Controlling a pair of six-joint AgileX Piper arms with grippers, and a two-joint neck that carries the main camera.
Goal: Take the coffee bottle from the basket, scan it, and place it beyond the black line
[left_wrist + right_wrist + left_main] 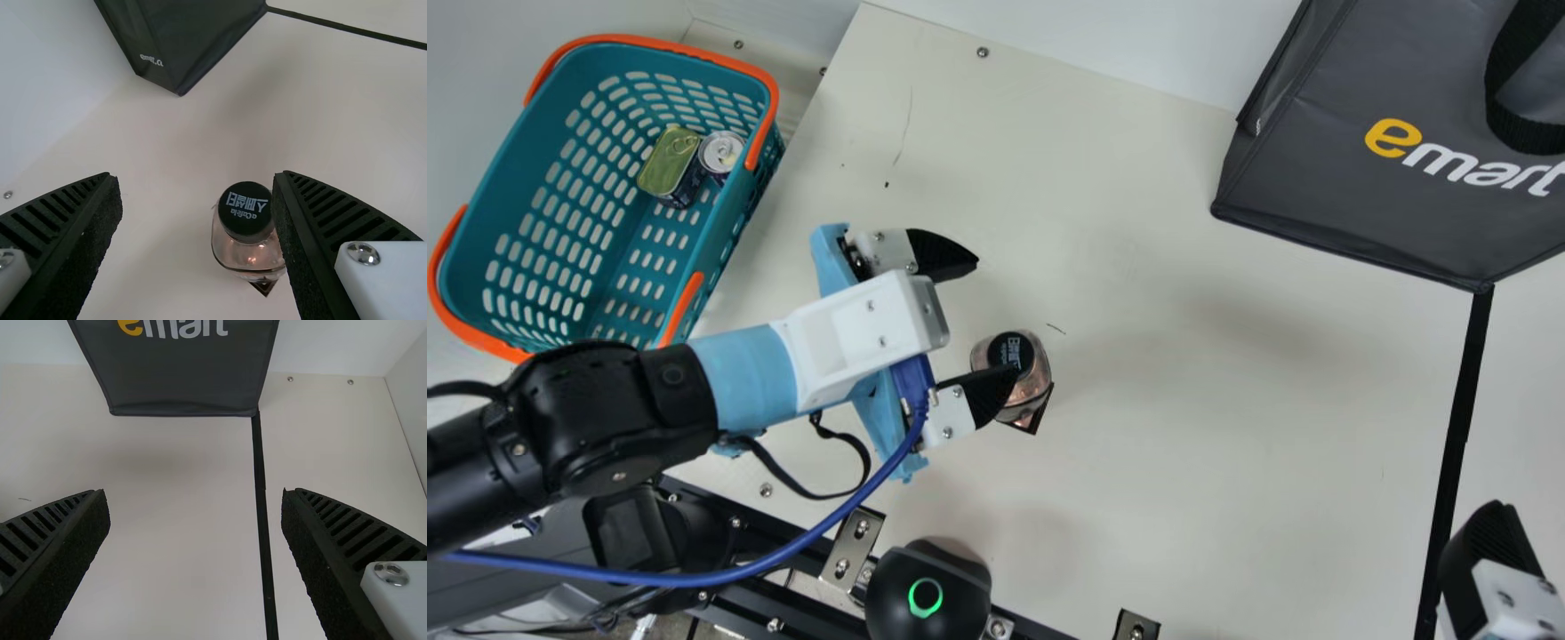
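Note:
My left gripper (pixel 998 313) is open over the table's left half in the main view, one finger overlapping the edge of the coffee bottle (pixel 1034 382). The bottle stands upright, black cap up. In the left wrist view the bottle (pixel 247 252) is between the spread fingers of the gripper (pixel 195 179), close beside one of them. My right gripper (pixel 1494 542) is at the main view's lower right corner; in the right wrist view the gripper (pixel 196 495) is open with nothing between its fingers. The black line (pixel 1458 436) runs down the table's right part. The teal basket (pixel 596 62) is at upper left.
Two cans, one squarish (pixel 671 162) and one round (pixel 721 151), lie in the basket. A dark grey bag (pixel 1325 178) stands at the back right, by the line's far end. A black scanner (pixel 929 587) with a green ring light sits at the front edge.

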